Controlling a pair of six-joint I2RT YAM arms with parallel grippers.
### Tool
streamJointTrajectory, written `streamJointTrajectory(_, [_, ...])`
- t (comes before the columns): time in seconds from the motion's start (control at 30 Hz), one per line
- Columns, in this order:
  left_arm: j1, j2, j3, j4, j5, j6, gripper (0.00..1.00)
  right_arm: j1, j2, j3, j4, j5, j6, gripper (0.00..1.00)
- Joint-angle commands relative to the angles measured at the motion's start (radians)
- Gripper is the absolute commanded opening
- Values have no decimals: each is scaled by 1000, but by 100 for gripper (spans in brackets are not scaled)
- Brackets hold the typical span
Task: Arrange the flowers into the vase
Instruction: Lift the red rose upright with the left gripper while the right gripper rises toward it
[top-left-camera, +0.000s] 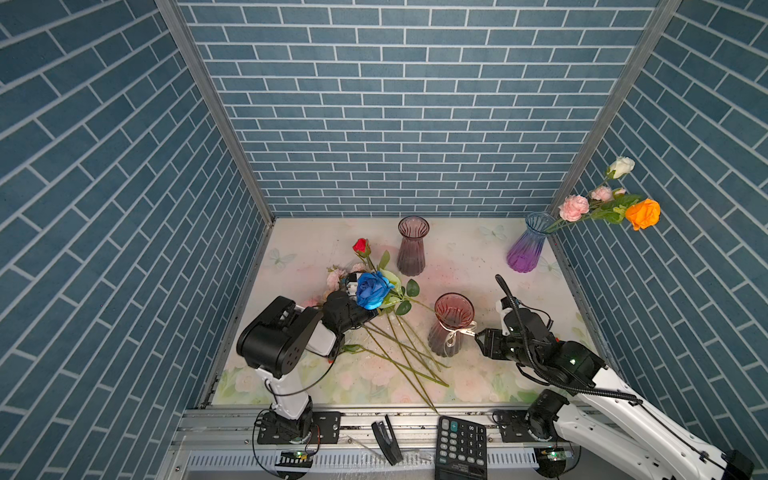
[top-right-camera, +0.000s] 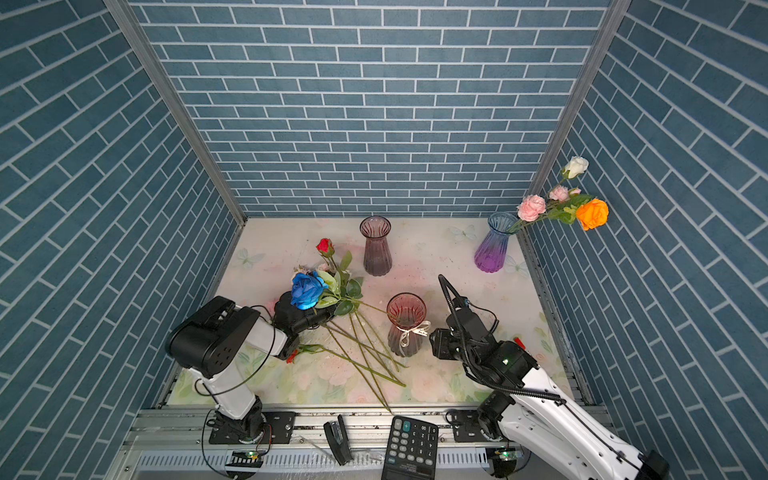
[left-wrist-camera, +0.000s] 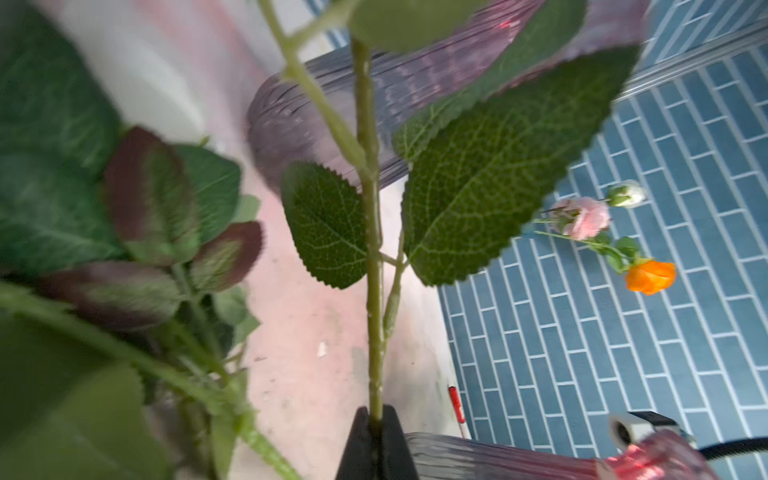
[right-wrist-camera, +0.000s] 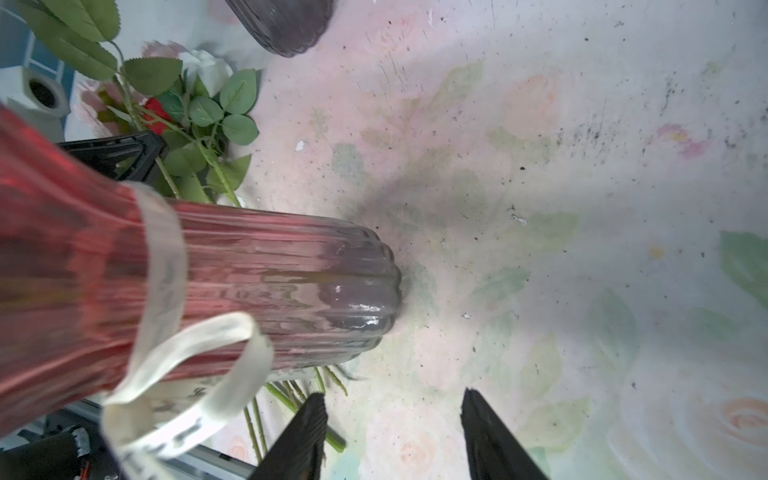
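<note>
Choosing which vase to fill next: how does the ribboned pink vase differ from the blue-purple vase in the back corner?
The ribboned pink vase is empty; the blue-purple vase holds several flowers. The pink vase wears a cream ribbon bow; the blue-purple vase has none. The pink vase stands nearer the front, the blue-purple vase in the back right corner. Both are ribbed glass, standing upright.

a black calculator (top-left-camera: 461, 446) and stapler (top-left-camera: 386, 441) lie apart on the front rail (top-left-camera: 224, 420).

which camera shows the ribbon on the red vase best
The right wrist view: the cream ribbon wraps the neck of the red vase close up, bow loops clear. Both top views show only a small bow. The left wrist view shows just the vase's blurred side.
</note>
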Motion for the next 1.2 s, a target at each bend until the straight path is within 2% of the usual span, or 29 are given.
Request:
streamJointTrajectory(0.0, [6,-141,-48,41,-28,-22,0,-2,-46,54,-45,-12,-1,55])
streamJointTrajectory(0.07, [7,-257,-77,-16,-45,-29,0,-2,-64,80,-57,-2,-16,55])
streamJointTrajectory(0.17, [6,-490,-63,-231,-48,-10,0,-2,-77,124,-58,-1,-45,55])
streamJointTrajectory(0.2, [7,-572,-49,-334,-46,14,0,-3,-77,143,-59,-2,-51,55])
streamJointTrajectory(0.3, [0,-862,72,-800,-85,176,0,-2,-77,205,-48,-29,-77,55])
streamJointTrajectory(0.4, [-4,-1081,226,-1198,-166,353,0,-2,-77,259,-2,-115,-118,53])
streamJointTrajectory(0.43, [-6,-1130,278,-1287,-182,402,0,-2,-76,281,21,-138,-128,53])
streamJointTrajectory(0.53, [-6,-1186,430,-1466,-166,488,0,-2,-58,351,118,-310,-181,53])
streamJointTrajectory(0.7, [-8,-1177,672,-1588,-117,551,0,-2,55,537,212,-569,-219,47])
streamJointTrajectory(0.8, [-6,-1134,844,-1636,-91,581,0,0,140,639,238,-704,-212,44])
streamJointTrajectory(0.87, [-7,-1084,955,-1649,-32,568,0,1,189,687,271,-786,-189,42])
streamJointTrajectory(0.97, [-6,-1026,1054,-1576,56,494,0,7,233,720,371,-873,-130,43])
streamJointTrajectory(1.07, [-7,-989,1084,-1435,115,372,0,13,285,775,453,-946,-76,43])
streamJointTrajectory(1.17, [-8,-937,1093,-1300,174,252,0,29,356,871,460,-977,-60,42])
